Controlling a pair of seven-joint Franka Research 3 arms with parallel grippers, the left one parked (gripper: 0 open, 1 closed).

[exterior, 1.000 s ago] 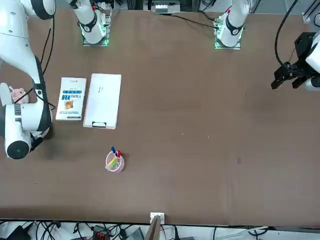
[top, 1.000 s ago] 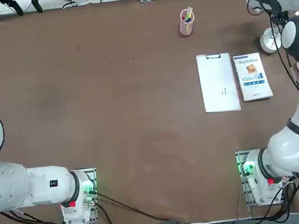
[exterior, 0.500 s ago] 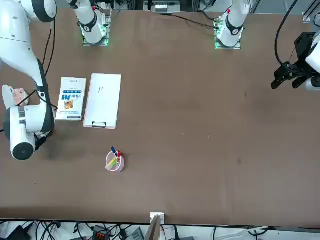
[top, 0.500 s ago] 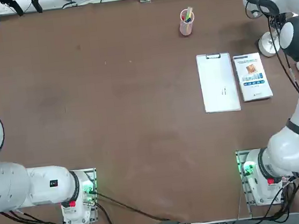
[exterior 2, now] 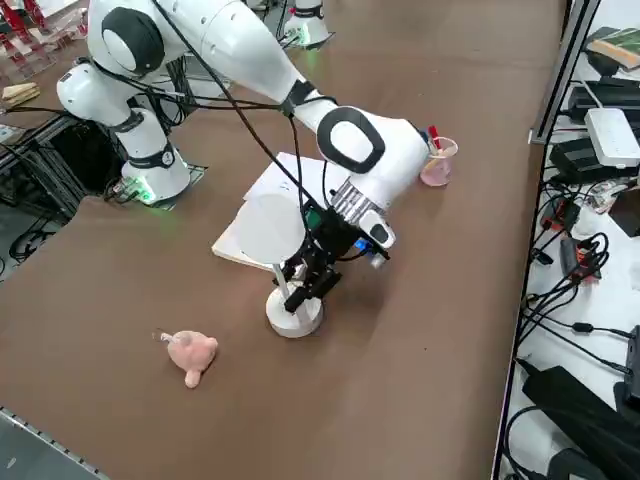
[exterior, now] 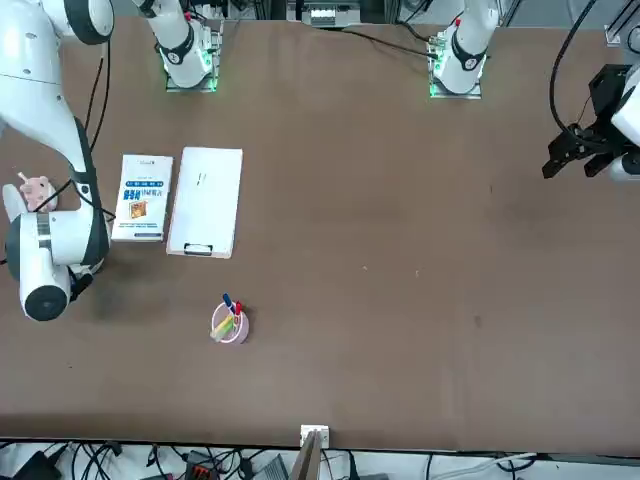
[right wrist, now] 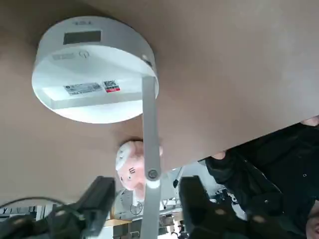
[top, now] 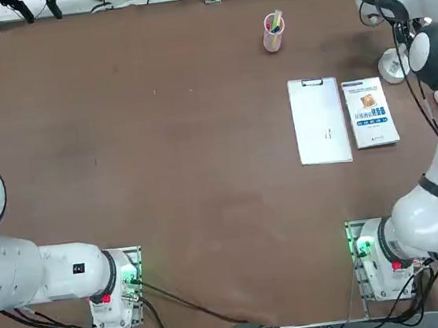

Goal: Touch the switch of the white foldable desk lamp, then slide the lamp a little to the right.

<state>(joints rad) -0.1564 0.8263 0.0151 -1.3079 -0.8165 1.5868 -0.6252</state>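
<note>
— Where's the white foldable desk lamp (exterior 2: 290,305)?

— Near the table's right edge, just beyond the book (top: 369,112), pink toy (exterior 2: 190,353) close by.

— And the right gripper (right wrist: 147,199)?

— Low by the disc base, fingers (right wrist: 99,196) spread either side of the thin arm (not pinching it).

— Why straddle it?

— Probably to let go of the lamp.
</note>
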